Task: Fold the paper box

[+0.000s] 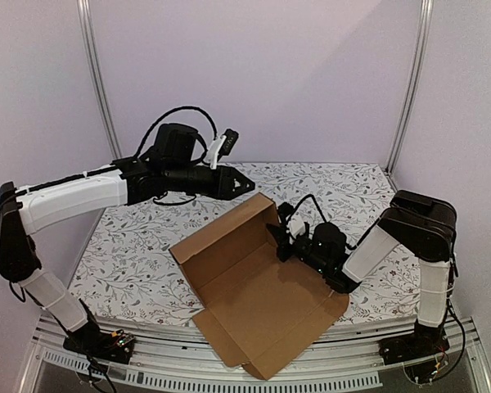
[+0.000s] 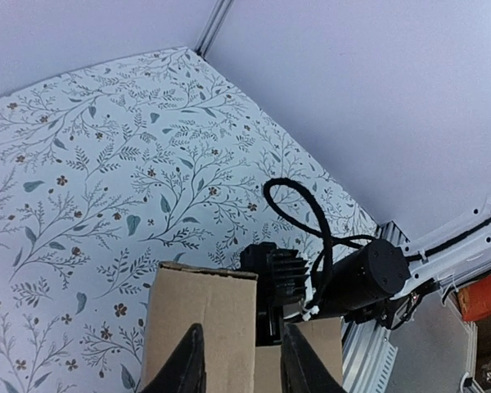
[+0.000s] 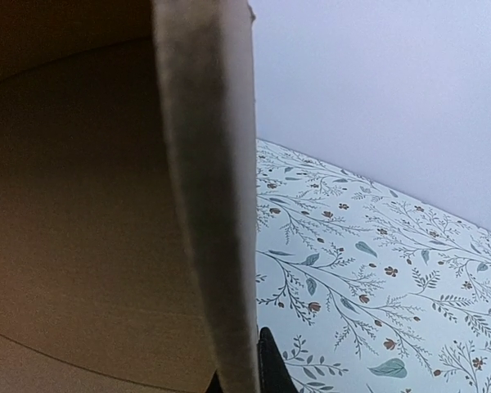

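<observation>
1. The brown corrugated-cardboard paper box (image 1: 262, 303) lies mid-table as a mostly flat die-cut sheet. Its near corner overhangs the front edge of the white leaf-and-flower-print table (image 1: 131, 254).
2. The long far wall flap (image 1: 221, 233) is raised and leans up from the base panel. A short end flap at the wall's right end is up too, and a strip along the wall's top is folded over. The rest of the sheet is flat, so I'd call this an early stage: first wall up, other side flaps and lid not yet formed.
3. The black two-finger right gripper (image 1: 283, 241) is at the right end of that raised wall. In the right wrist view the flap's edge (image 3: 209, 205) runs straight down into the jaws, with one dark finger (image 3: 268, 370) tight against it. It reads as pinched shut on the card, holding the wall up.
4. The black pointed left gripper (image 1: 247, 187) hovers just above the wall's far top corner. In the left wrist view its fingers (image 2: 188, 360) stand narrowly apart and hold nothing. The flap's top edge (image 2: 203, 278) sits below, lined up with the gap. I can't tell whether it is touching.
5. Next move, as I judge it:
   - The left gripper comes down onto the top edge to take or steady the wall.
   - That frees the right gripper to tuck the end tab.
   - It needs the right gripper's pinch kept on until the left has contact, or the wall likely drops back flat.
</observation>
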`<act>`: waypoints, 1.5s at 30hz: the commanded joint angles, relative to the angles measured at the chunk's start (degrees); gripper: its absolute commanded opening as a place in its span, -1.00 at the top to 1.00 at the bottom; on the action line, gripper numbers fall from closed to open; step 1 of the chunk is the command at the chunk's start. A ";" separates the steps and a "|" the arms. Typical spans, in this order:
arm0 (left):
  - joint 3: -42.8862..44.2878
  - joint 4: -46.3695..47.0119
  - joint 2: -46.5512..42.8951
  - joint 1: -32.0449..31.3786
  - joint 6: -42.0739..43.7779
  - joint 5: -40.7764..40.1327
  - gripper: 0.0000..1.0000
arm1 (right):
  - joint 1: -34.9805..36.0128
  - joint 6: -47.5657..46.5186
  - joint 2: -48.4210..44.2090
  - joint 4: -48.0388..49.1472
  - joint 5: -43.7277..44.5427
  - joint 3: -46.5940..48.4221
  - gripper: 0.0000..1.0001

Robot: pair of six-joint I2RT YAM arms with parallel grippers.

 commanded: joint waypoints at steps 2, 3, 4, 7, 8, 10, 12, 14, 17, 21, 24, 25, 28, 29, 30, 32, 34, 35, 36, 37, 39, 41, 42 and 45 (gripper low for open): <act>5.29 2.17 6.70 0.70 -1.55 4.19 0.50 | -0.36 0.79 2.32 6.72 -1.08 0.19 1.00; 6.21 2.11 8.09 0.70 -1.77 4.72 0.55 | -0.36 0.89 2.56 6.73 -1.18 0.24 1.00; 7.08 2.07 9.40 0.70 -1.89 5.13 0.58 | -0.39 1.03 2.70 6.66 -1.19 0.28 1.00; 8.91 2.07 12.36 0.63 -1.89 4.87 0.66 | -0.35 1.40 2.88 6.77 -1.04 0.37 1.00; 9.33 2.07 13.22 0.61 -1.90 4.78 0.68 | -0.34 1.49 2.95 6.73 -0.92 0.37 1.00; 10.00 2.07 14.84 0.38 -2.12 5.02 0.74 | -0.34 1.60 3.39 6.73 -0.43 0.45 1.00; 10.47 1.83 16.13 -0.33 -1.90 4.64 0.80 | -0.39 1.60 3.80 6.72 0.14 0.38 1.00; 11.19 0.81 17.38 -1.15 -1.21 3.90 0.94 | -0.40 1.61 4.23 6.73 0.65 0.33 1.00; 11.91 -0.94 18.83 -2.28 -0.41 1.81 0.99 | -0.34 3.91 4.81 6.73 1.14 0.29 0.99; 12.22 -1.55 20.50 -3.56 -0.66 0.73 1.00 | -0.34 4.72 5.37 6.73 1.66 -0.08 0.91; 12.78 -2.55 21.60 -4.78 -0.38 -0.43 1.00 | -0.36 5.26 5.64 6.73 2.65 -0.85 0.78; 12.89 -2.73 21.88 -5.02 -0.37 -0.74 1.00 | -0.37 5.35 5.55 6.73 2.98 -1.07 0.74; 12.99 -2.83 22.46 -5.68 -0.53 -1.17 1.00 | -0.33 5.31 4.95 6.73 3.25 -1.77 0.64; 12.99 -2.92 22.63 -5.83 -0.66 -1.26 1.00 | -0.40 5.30 4.64 6.73 3.38 -1.96 0.57; 12.99 -2.91 22.70 -5.93 -0.79 -1.28 1.00 | -0.38 5.25 4.38 6.73 3.51 -2.14 0.53; 12.91 -2.92 22.72 -6.06 -0.78 -1.42 1.00 | -0.34 5.06 3.66 6.73 3.86 -2.50 0.47; 12.82 -3.07 22.64 -6.24 -0.69 -1.81 1.00 | -0.38 4.63 3.18 6.73 4.21 -2.61 0.43; 12.77 -3.18 22.60 -6.24 -0.72 -1.92 1.00 | -0.33 4.60 3.05 6.73 4.38 -2.61 0.42; 12.74 -3.19 22.50 -6.24 -0.70 -2.03 1.00 | -0.33 4.52 2.92 6.73 4.41 -2.55 0.41; 12.69 -3.28 22.49 -6.24 -0.73 -2.14 1.00 | -0.34 4.51 2.90 6.73 4.44 -2.41 0.40; 12.64 -3.42 22.31 -6.24 -0.67 -2.06 1.00 | -0.32 4.59 2.80 6.73 4.52 -2.06 0.39; 12.57 -3.45 22.15 -6.33 -0.65 -2.06 1.00 | -0.33 4.83 2.80 6.74 4.66 -1.64 0.36; 12.48 -3.53 22.15 -6.40 -0.65 -2.18 1.00 | -0.34 4.92 2.69 6.73 4.72 -1.52 0.32; 12.08 -3.50 21.96 -6.55 -0.75 -2.39 1.00 | -0.33 4.88 2.37 6.73 4.98 -0.98 0.30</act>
